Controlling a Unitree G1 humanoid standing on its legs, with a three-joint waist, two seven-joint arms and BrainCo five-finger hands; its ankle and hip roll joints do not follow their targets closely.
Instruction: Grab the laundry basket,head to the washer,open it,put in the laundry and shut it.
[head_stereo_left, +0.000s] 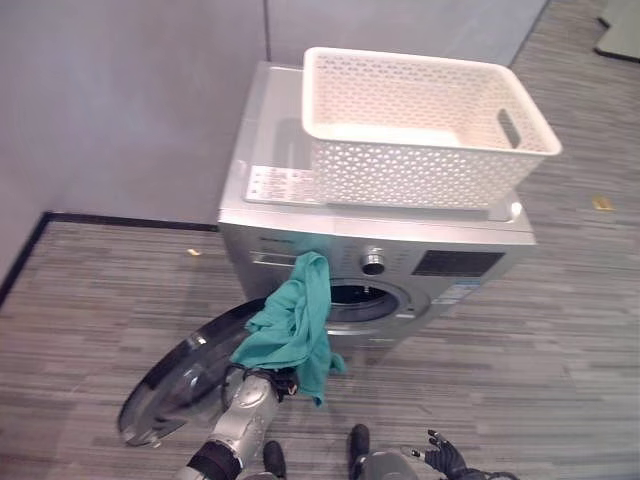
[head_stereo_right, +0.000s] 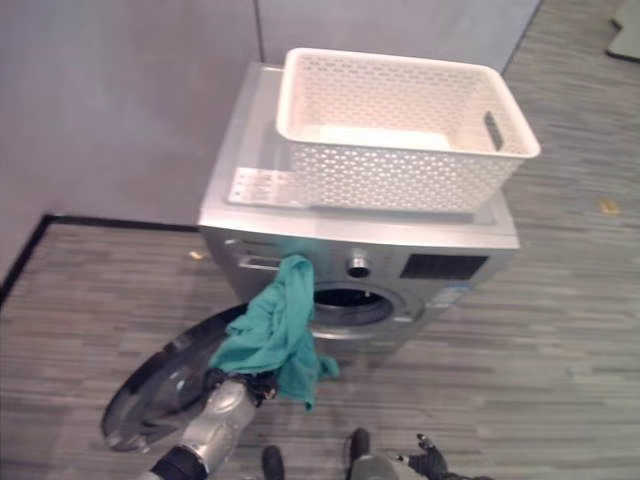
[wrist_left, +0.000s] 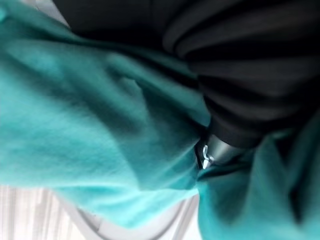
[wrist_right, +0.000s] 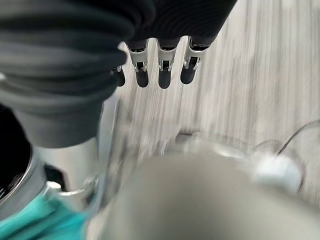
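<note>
Left hand (head_stereo_left: 268, 382) grasping teal garment (head_stereo_left: 295, 325) | draped above hand, at washer (head_stereo_left: 440, 275) opening

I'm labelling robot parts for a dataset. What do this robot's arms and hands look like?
Both arms are silver-grey metal, with a dark ribbed cover over wrist and hand back. The right hand has a row of silver fingers with dark rounded tips. The left hand joins a rounded silver forearm with a black band lower down.

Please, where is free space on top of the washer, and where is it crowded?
On the washer, a bare strip lies left of the basket, toward the wall. The rest is under the basket. At the drum opening, the teal cloth on the left hand crowds the left side.
</note>
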